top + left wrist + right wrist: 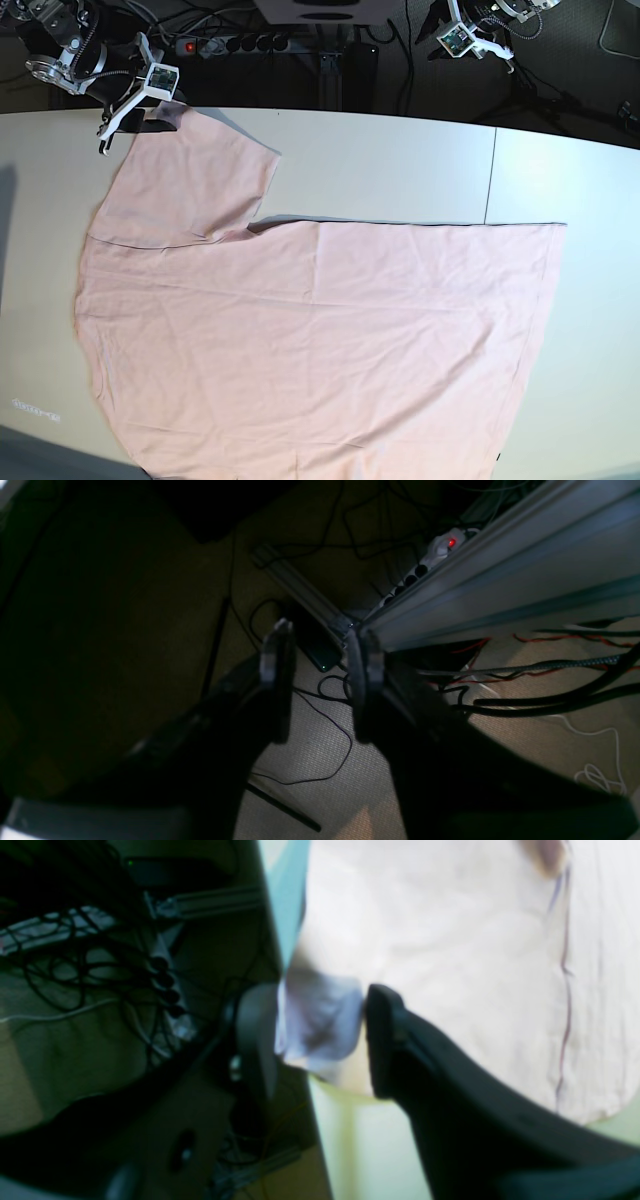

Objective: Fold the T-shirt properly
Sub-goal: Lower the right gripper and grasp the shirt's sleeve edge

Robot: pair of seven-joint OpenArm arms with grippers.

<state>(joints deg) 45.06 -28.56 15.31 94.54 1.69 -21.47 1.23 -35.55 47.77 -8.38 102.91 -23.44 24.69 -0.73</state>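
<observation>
The pale pink T-shirt [320,330] lies spread plain side up on the white table [400,160], hem toward the right. One sleeve [190,180] points to the far left corner. My right gripper [140,115] is at that sleeve's end, by the table's far edge. In the right wrist view the right gripper [317,1010] is part open around a bunched fold of the T-shirt [440,940], with cloth touching both fingers. My left gripper [490,45] hangs beyond the far edge at the upper right, off the table. In its own view the left gripper [320,675] is open and holds nothing.
Behind the table's far edge are a power strip [230,44] with a red light, tangled cables and an aluminium frame rail [500,575]. A seam [490,170] crosses the tabletop on the right. The shirt's lower edge reaches the table's near edge.
</observation>
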